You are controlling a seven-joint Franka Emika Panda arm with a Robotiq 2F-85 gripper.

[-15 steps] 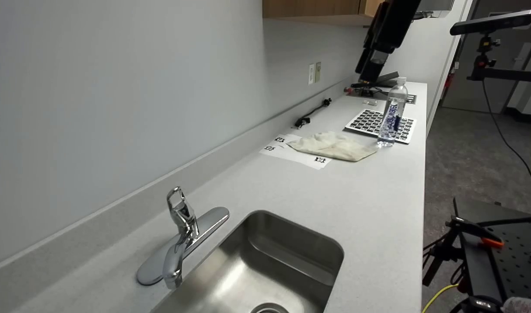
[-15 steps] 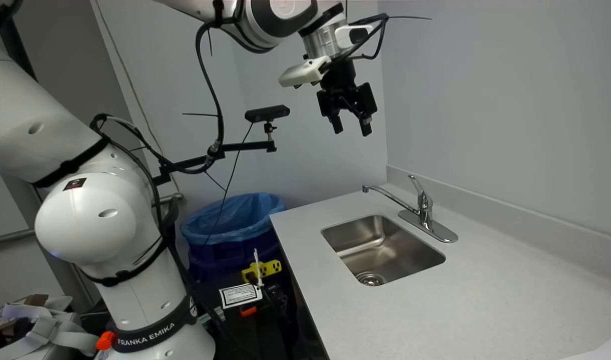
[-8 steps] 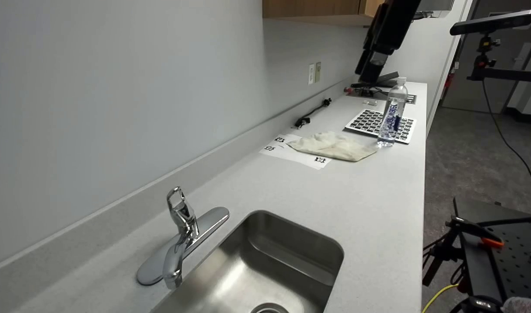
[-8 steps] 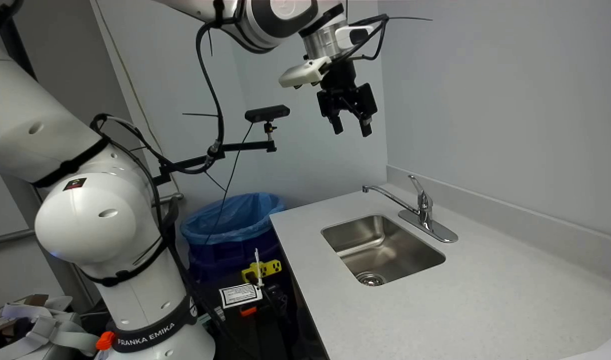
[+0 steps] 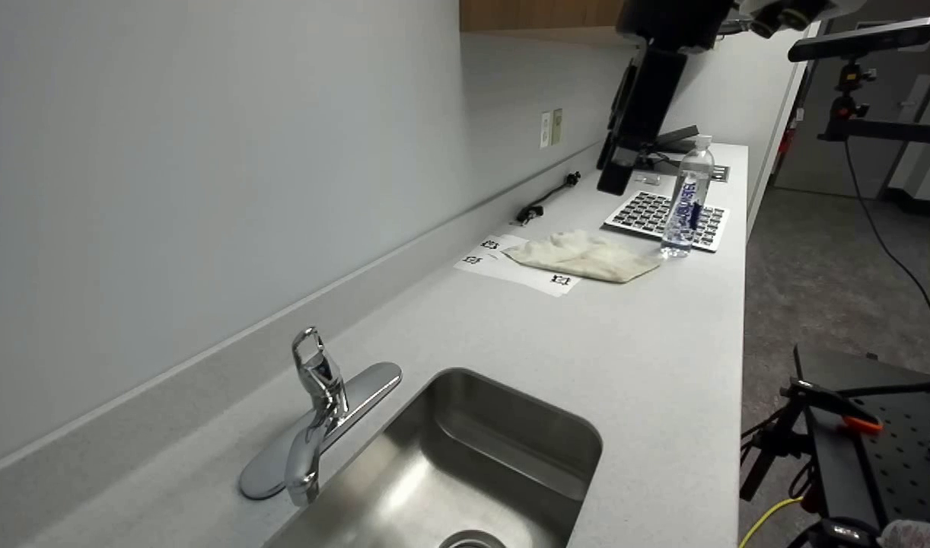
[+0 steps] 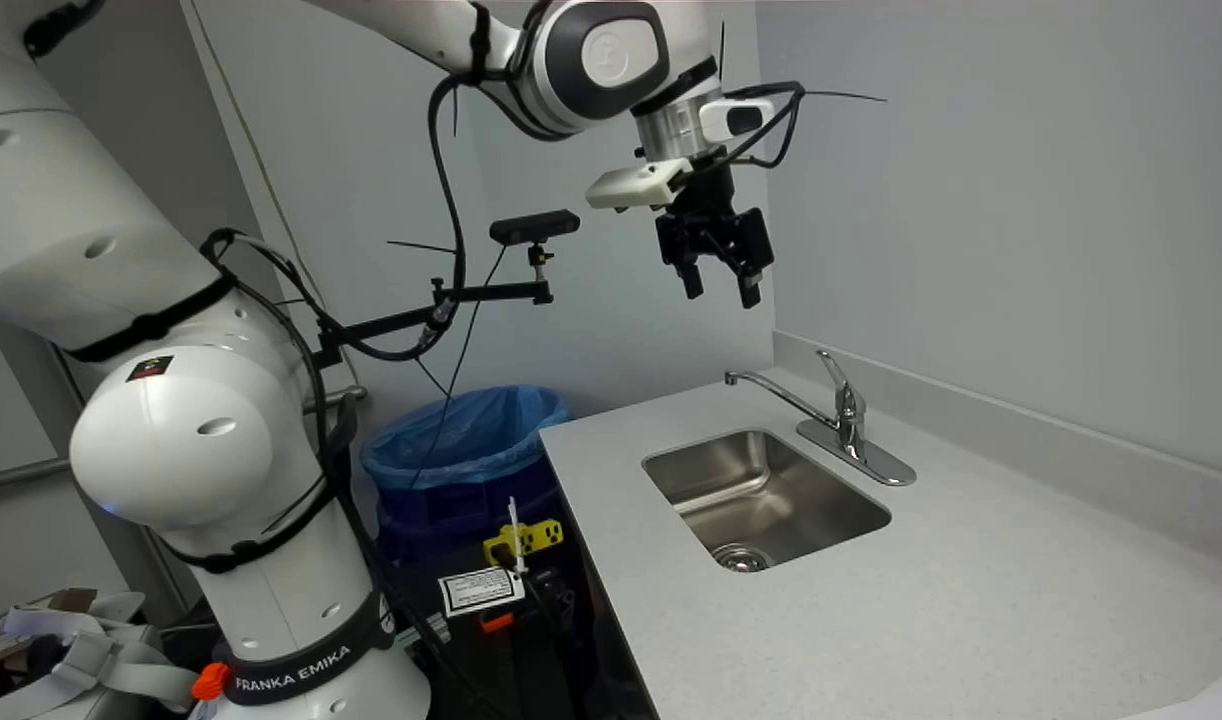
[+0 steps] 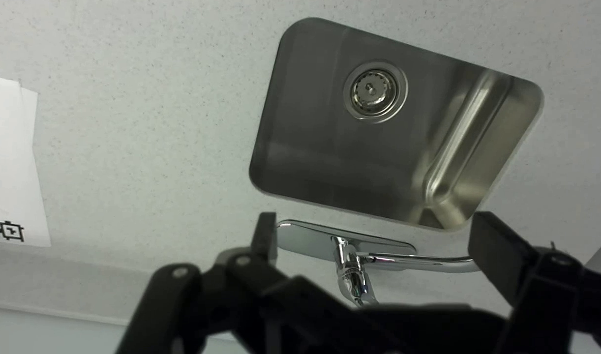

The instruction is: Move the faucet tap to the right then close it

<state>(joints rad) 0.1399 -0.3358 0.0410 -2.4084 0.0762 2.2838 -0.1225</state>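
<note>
- Lower in both exterior views than a moment ago, the fingers stand wide, nothing between them, well apart from the faucet tap.
- Leftmost on the faucet tap in an exterior view, the spout points roughly along the base plate rather than over the sink; smooth metal, probably stiff and slippery, it should swivel under light sideways pressure near its tip.
- Next along, the lever rises at a tilt: likely the best hold for closing, with a gentle, even push, since forcing could strain it.
- Rightmost, the base plate lies on the tabletop between sink and wall; judged fixed, no place to grip. All three parts lie unchanged.
</note>
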